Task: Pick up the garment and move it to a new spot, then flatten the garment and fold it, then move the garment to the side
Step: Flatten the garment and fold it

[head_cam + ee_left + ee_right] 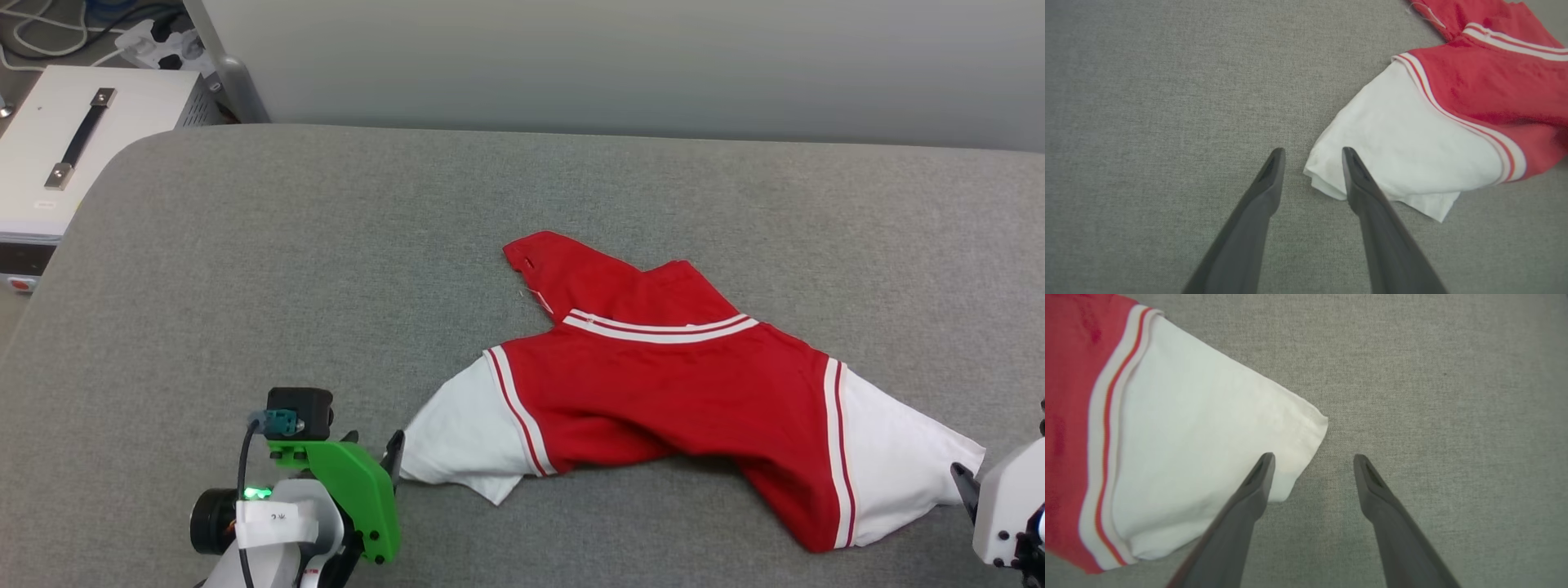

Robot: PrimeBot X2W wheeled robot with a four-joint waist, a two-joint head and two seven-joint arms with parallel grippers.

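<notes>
We count one shirt [669,384]; left pincer [1312,153] and right pincer [1312,457], both spread, each straddle a sleeve [1392,143] corner.

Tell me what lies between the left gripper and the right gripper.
The garment lies there, one white sleeve reaching toward the left gripper, the other toward the right gripper; the head view shows it.

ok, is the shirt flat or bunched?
Bunched, not flat. The shirt has red cloth twisted up beyond the neck trim, and its near edge arches off the surface, shadow beneath.
</notes>
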